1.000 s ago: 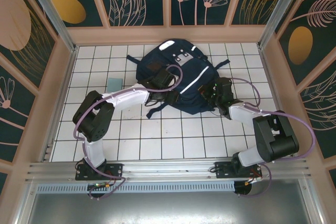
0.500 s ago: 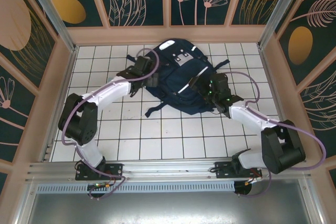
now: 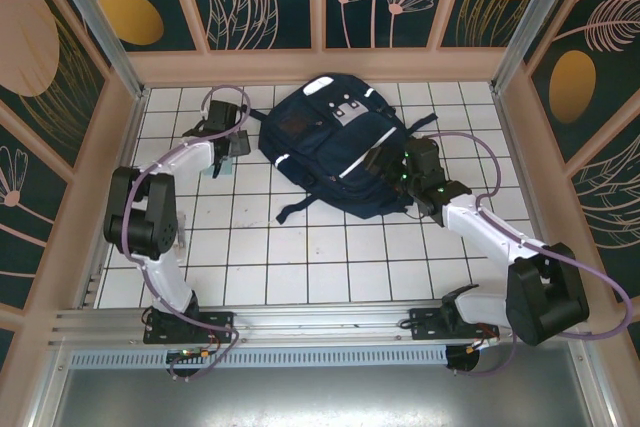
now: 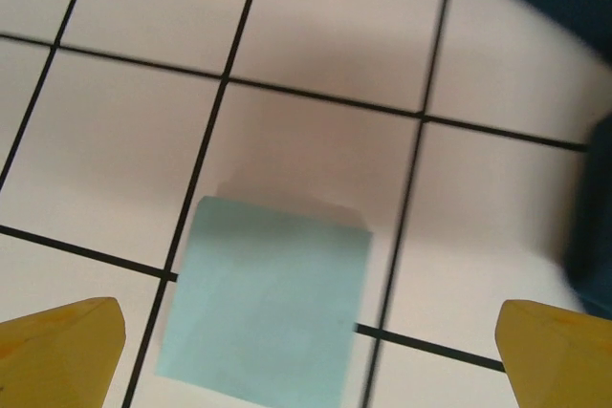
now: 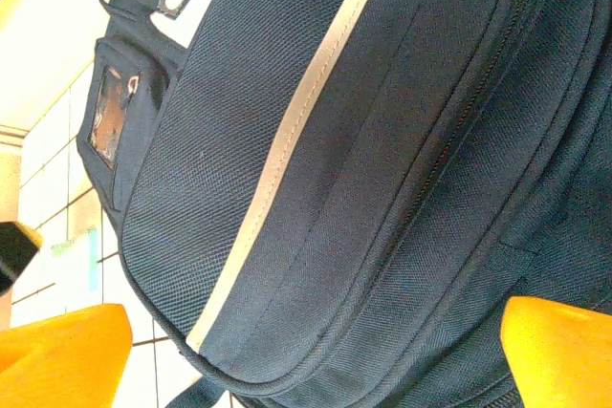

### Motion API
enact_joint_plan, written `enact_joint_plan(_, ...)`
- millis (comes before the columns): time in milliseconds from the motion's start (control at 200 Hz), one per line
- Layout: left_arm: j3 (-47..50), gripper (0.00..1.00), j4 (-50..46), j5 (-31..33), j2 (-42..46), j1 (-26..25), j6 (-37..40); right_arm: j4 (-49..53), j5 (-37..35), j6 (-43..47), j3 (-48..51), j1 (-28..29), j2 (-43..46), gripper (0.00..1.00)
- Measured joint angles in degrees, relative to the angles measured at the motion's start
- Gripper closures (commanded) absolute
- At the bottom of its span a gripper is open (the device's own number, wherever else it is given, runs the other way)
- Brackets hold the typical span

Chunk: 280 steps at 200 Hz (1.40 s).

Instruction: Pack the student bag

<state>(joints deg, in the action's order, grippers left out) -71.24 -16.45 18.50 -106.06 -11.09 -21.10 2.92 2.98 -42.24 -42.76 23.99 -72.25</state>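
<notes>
Dark navy fabric backpack w/ white stripes (image 3: 330, 147) lies top-centre on the white tiled tabletop (image 3: 300, 247). Left claw (image 4: 308, 322), tips wide apart, hangs over a pale teal flat square pad (image 4: 268, 298), upper left. Centre the pad btwn tips, drop straight, pinch opposite edges; it's thin and prob slips. Right claw (image 5: 308, 330), also apart, sits at the bag's right side.

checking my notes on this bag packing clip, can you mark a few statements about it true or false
The student bag lies on the tiled table. True.
A pale blue square sits inside the bag. False: it lies on the tiles, to the bag's left.
The left arm's jaws stand open above the blue square. True.
The right arm's jaws are shut on a strap. False: they stand open beside the bag, gripping nothing.
</notes>
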Motion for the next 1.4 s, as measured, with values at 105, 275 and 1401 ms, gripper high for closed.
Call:
enact_joint_plan(105, 0.0, 0.01, 0.0, -1.6, -3.1, 2.5, 0.1, 0.5, 0.0, 0.0, 0.0, 0.0, 0.0, 0.01)
enact_joint_plan(275, 0.0, 0.01, 0.3, -6.2, -5.4, 5.5, 0.9, 0.6, -0.2, 0.0, 0.0, 0.0, 0.0, 0.01)
enact_joint_plan(1401, -4.1, 0.42, 0.5, -14.5, -9.7, 6.4, -0.1, -0.3, -0.3, 0.0, -0.9, 2.6, -0.9, 0.01)
